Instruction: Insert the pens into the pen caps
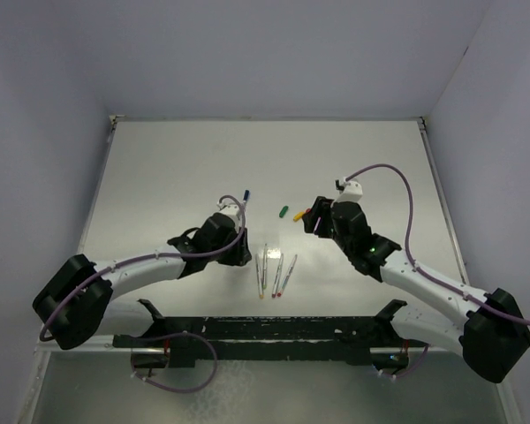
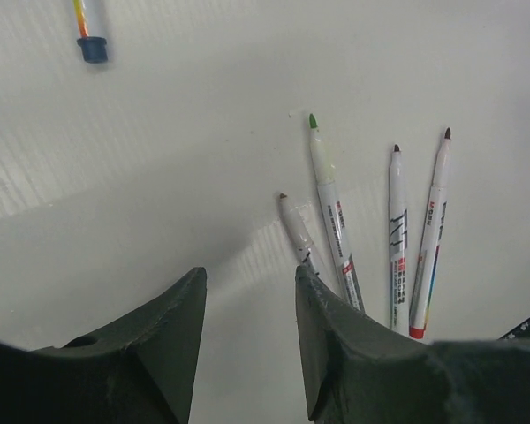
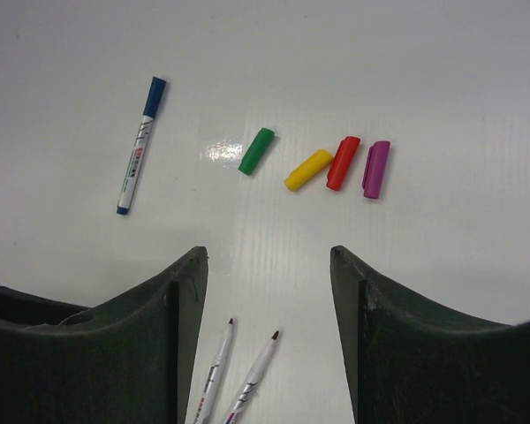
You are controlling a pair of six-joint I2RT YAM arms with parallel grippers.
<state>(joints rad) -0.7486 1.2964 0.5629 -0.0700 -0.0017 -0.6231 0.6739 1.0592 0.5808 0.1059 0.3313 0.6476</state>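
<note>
The left tool (image 2: 247,283) hangs over the white table (image 1: 159,177) with its two dark fingers (image 2: 172,344) spread apart. Nothing sits between them but bare table.

Just to its right lie four uncapped pens (image 1: 276,269), fanned loosely side by side with their tips pointing away from the arm bases. In the left wrist view the green-tipped pen (image 2: 329,199) is the second of the row. A shorter-looking pen (image 2: 293,225) on its left runs under the edge of the tool's right finger. The two pens on its right (image 2: 397,238) have dark tips whose colour I cannot make out for sure.

The blue-capped pen (image 3: 139,146) lies alone, well apart from the other four and just beyond the left tool. Its blue cap is on.

The right tool (image 3: 267,256) is also spread wide and holds nothing. Ahead of it four loose caps lie in a short row on the table. From left to right in the right wrist view they are the green cap (image 3: 256,151), the yellow cap (image 3: 307,170), the red cap (image 3: 343,162) and the purple cap (image 3: 376,169). The red and purple ones are just beside each other, the yellow nearly touches the red, and the green lies a little apart.

In the top view the caps lie just left of the right tool, farther from the arm bases than the uncapped pens.
</note>
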